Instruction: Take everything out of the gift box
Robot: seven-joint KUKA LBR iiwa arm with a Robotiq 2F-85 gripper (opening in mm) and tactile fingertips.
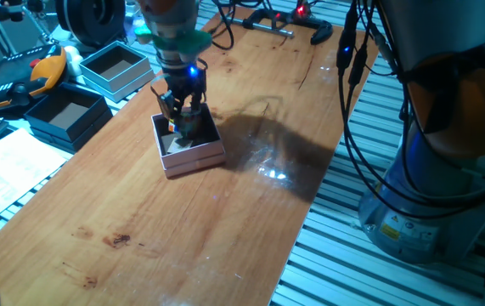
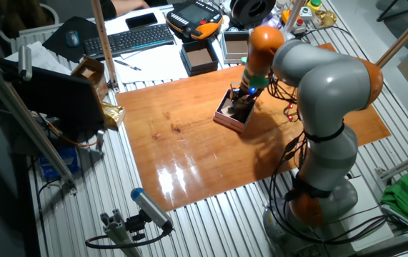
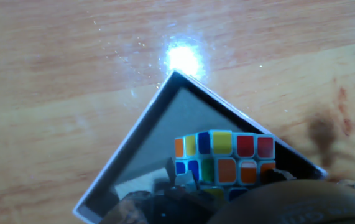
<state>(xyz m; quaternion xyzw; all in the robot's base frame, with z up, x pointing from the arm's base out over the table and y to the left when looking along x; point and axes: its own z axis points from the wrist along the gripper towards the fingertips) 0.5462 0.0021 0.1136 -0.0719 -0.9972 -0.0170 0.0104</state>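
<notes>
The pale-pink gift box (image 1: 193, 158) stands on the wooden table, left of centre; it also shows in the other fixed view (image 2: 226, 118) and the hand view (image 3: 138, 149). My gripper (image 1: 183, 115) reaches down into it. In the hand view the multicoloured puzzle cube (image 3: 224, 162) sits between my dark fingers (image 3: 165, 194), which touch its two sides, over the box's dark inside. A pale block (image 1: 178, 145) lies in the box's front part, beside the fingers. Much of the box's inside is hidden by the hand.
A light-blue box (image 1: 116, 66) and a dark navy box (image 1: 65, 115) stand at the table's left edge, near an orange-and-black pendant (image 1: 42, 72). A clamp (image 1: 267, 25) lies at the far end. The robot's base (image 1: 446, 170) is on the right.
</notes>
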